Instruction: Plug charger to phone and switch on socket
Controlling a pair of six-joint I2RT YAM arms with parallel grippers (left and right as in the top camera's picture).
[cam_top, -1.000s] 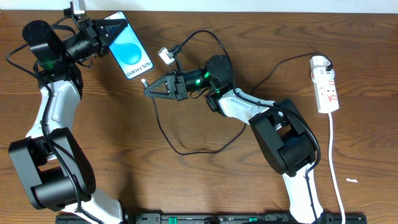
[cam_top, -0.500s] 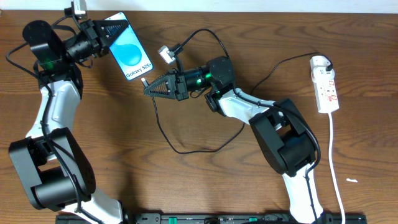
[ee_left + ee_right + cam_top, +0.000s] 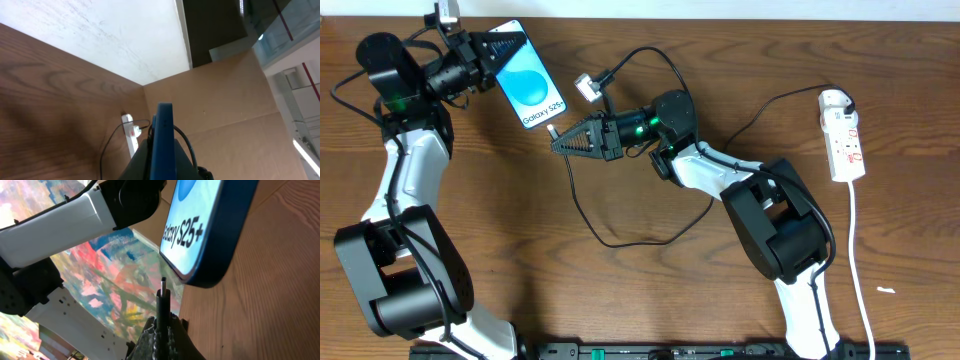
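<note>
The left gripper [image 3: 503, 47] clamped the slim blue-screened phone [image 3: 532, 88]; the right gripper [image 3: 560, 146], pinched shut on the thin black charger plug [image 3: 162, 287], needed squaring with the phone's end.

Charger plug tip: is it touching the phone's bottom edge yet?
Apart. The right wrist view shows the charger plug tip pointing up at the phone, with a strip of background visible between the tip and the phone's edge.
</note>
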